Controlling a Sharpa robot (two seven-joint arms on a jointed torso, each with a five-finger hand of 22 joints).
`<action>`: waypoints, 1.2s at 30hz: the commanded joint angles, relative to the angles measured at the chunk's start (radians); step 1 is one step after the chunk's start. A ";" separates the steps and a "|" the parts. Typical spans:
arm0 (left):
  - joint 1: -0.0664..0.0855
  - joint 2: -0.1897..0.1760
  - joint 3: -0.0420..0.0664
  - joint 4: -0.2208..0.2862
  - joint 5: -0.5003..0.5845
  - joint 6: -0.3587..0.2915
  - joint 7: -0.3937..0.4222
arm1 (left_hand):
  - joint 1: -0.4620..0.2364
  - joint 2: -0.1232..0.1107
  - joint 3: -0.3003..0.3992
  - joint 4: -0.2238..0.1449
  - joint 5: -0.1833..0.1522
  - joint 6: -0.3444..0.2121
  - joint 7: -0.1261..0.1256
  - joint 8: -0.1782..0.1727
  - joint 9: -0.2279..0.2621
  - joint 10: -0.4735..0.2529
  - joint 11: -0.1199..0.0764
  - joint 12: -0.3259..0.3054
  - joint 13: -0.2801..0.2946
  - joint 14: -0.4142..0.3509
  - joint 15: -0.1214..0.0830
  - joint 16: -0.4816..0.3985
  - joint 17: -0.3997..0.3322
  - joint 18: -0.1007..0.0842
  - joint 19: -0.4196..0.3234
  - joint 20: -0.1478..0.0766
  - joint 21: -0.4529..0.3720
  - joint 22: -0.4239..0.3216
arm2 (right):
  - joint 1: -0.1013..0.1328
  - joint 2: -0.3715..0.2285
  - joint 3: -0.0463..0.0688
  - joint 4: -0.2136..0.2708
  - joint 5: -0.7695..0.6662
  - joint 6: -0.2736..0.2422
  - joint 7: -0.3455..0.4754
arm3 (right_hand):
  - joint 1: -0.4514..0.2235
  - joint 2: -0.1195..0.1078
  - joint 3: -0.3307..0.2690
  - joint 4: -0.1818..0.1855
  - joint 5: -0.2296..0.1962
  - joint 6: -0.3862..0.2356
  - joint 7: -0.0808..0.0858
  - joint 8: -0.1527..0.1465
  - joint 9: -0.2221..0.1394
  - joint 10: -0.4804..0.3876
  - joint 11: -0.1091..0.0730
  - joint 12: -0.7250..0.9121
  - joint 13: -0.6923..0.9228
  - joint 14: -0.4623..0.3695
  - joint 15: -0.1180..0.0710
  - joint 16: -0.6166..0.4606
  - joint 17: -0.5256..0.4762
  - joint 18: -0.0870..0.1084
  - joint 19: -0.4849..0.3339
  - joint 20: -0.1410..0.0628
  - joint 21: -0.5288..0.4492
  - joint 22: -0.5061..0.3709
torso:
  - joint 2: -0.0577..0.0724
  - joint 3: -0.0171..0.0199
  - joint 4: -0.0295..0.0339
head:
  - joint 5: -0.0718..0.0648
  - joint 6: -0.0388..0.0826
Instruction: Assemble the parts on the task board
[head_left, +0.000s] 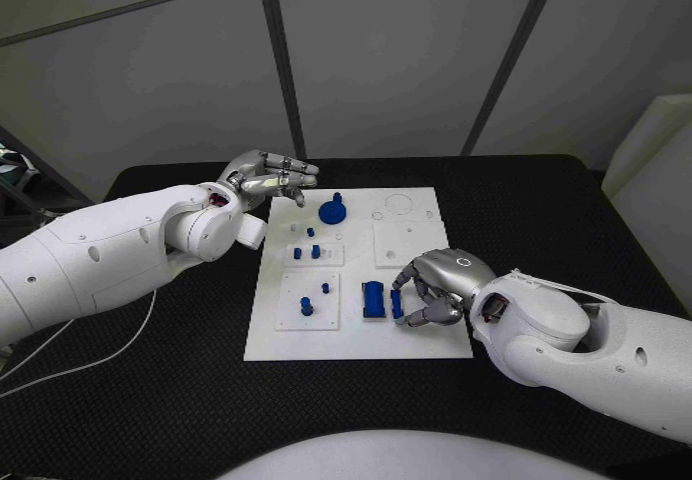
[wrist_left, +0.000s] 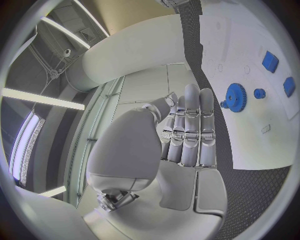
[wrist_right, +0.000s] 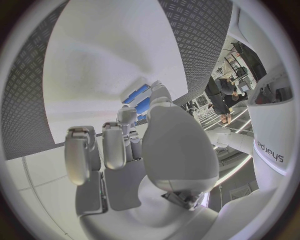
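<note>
Lying flat on the task board (head_left: 418, 340), two long blue blocks (head_left: 374, 299) are sitting side by side in the near half, just in front of the right hand (head_left: 437, 290). That hand is hovering over them with fingers curled down around the right-hand block (head_left: 397, 304); whether the fingertips are actually touching or pinching it cannot be told, since the right wrist view is showing the blue pieces (wrist_right: 139, 100) mostly hidden behind the thumb and fingers. The curl suggests a pick is being set up, probably so a block can be moved to a socket.

Standing in the square sub-plates on the left of the board are small blue pegs (head_left: 304, 305), upright, which looks like parts already seated. Farther back a blue gear (head_left: 333, 211) is resting on the board near its far-left corner; the left wrist view is showing it (wrist_left: 236, 97) on edge-like profile beside a small blue round piece (wrist_left: 259, 93).

The left hand (head_left: 271, 178) is hanging above the board's far-left edge, just beside the gear, holding nothing, fingers loosely curved together and extended in the wrist view (wrist_left: 187, 135). It appears parked clear of the right hand's working area.
</note>
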 joint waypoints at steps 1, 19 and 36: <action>0.001 0.000 0.001 0.000 0.004 0.003 0.002 | 0.002 0.012 -0.004 -0.005 0.001 -0.001 0.007 -0.005 -0.002 -0.004 0.002 0.003 -0.002 0.001 0.004 -0.006 -0.002 -0.012 -0.003 0.003 -0.003 0.001 | 0.001 -0.002 0.000 0.003 -0.007 -0.006 -0.007 | -0.007 -0.005 0.000 0.007 -0.005 -0.005 0.000 0.001 0.001 0.005 0.005 0.006 0.002 0.041 0.008 -0.004 0.000 -0.014 0.104 0.006 -0.002 0.261 | 0.000 -0.0001 -0.0002 | 0.000 0.000; 0.000 -0.001 0.000 0.000 0.004 0.002 0.004 | 0.002 0.012 -0.004 -0.005 0.001 -0.001 0.007 -0.005 -0.002 -0.004 0.002 0.003 -0.002 0.001 0.004 -0.006 -0.002 -0.012 -0.003 0.003 -0.003 0.001 | 0.001 -0.069 0.001 0.040 0.085 -0.197 0.081 | -0.009 -0.011 0.002 0.006 -0.006 -0.009 0.002 0.000 0.000 0.005 0.006 0.004 -0.002 0.033 0.010 -0.024 -0.027 -0.006 0.091 0.006 -0.036 0.244 | -0.002 -0.0002 -0.0005 | -0.002 0.009; -0.004 0.011 0.000 -0.022 0.175 -0.073 0.103 | -0.049 0.006 -0.010 0.033 -0.021 -0.024 0.000 -0.007 -0.013 -0.032 0.017 -0.013 -0.022 -0.130 0.046 -0.203 -0.095 -0.025 -0.113 0.034 -0.139 -0.073 | 0.083 -0.065 0.030 -0.239 1.205 -0.157 0.582 | 0.117 0.110 0.040 -0.045 -0.015 0.061 0.028 0.001 0.001 -0.292 0.052 -0.425 -0.383 -0.299 0.064 -0.711 -0.665 0.162 -0.358 0.055 -1.085 -0.331 | -0.039 -0.0150 -0.0009 | -0.037 0.061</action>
